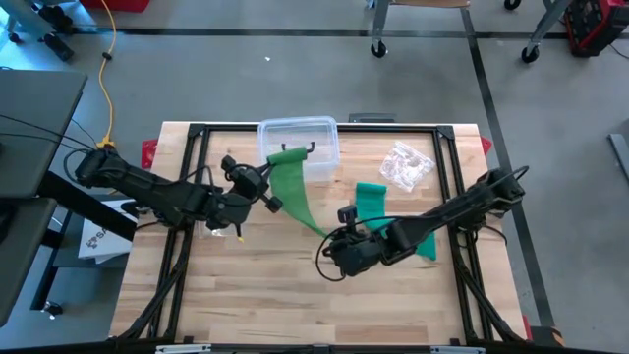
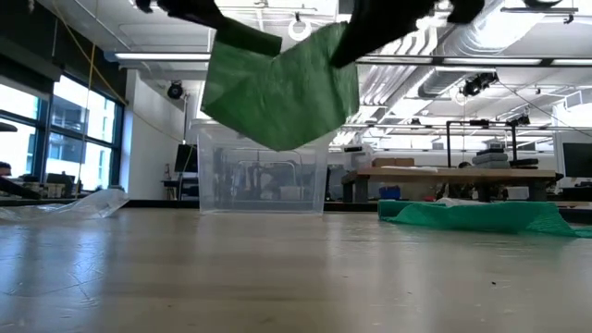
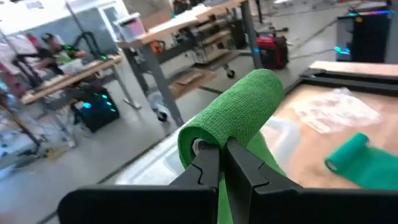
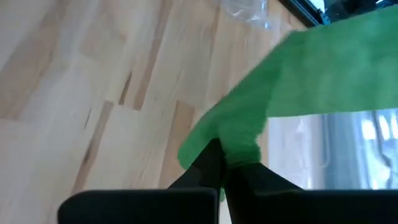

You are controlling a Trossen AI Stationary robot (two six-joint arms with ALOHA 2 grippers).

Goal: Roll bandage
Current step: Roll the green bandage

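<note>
Two grippers hold one green bandage aloft: left gripper clamps its rolled end, right gripper pinches the loose tail. Soft, light, stretchy, probably clingy; grip edges firmly.

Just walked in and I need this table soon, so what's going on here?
Both arms hold one green bandage up off the table. The left gripper is shut on its rolled end, above the clear plastic bin; the right gripper pinches the loose tail, so the strip hangs between them. A second green bandage and a plastic wrapper lie on the table.
</note>
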